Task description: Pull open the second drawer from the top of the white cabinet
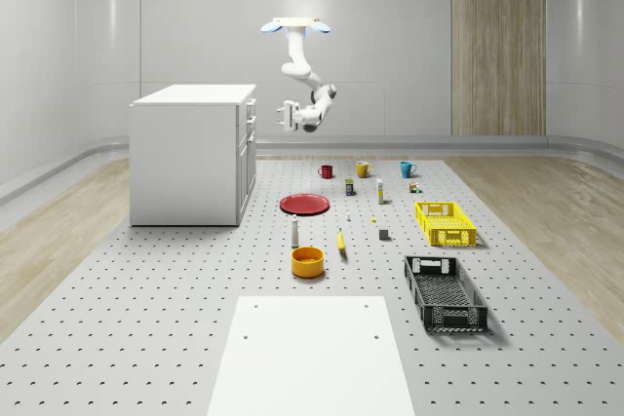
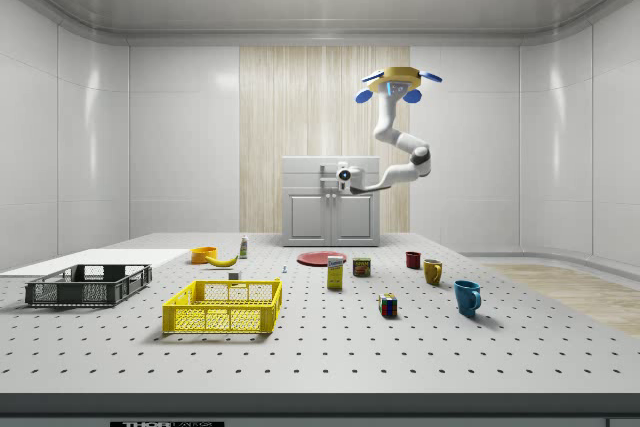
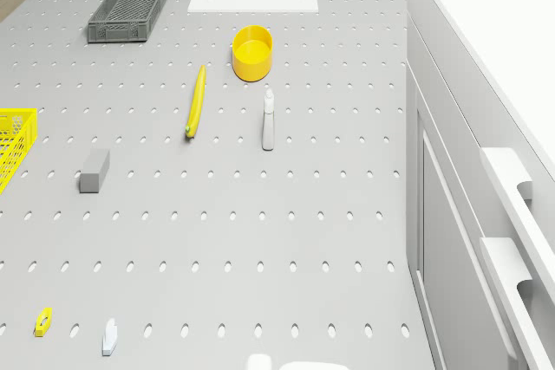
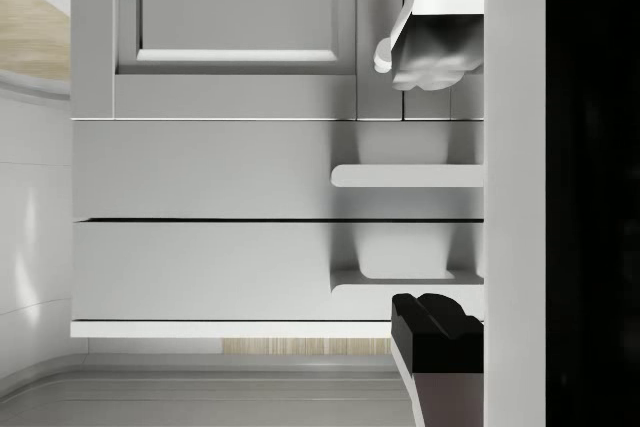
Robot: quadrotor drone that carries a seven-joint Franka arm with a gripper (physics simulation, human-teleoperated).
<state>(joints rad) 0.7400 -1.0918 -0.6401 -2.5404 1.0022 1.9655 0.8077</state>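
The perforated surface point(image 1: 146, 319) carries the white cabinet point(image 1: 190, 158) at about ten o'clock in the whole-scene view, drawers facing that view's right. The drone point(image 1: 294, 24) hovers in the air beside the cabinet's drawer front, above the surface near the red plate point(image 1: 305, 204). Its arm bends down toward the cabinet, bringing the end effector point(image 1: 285, 116) just beside the drawer fronts, level with the upper drawers. In the wrist view the fingers point(image 4: 435, 332) stand released, apart, straddling the two stacked drawer handles; the second drawer point(image 4: 210, 169) sits closed.
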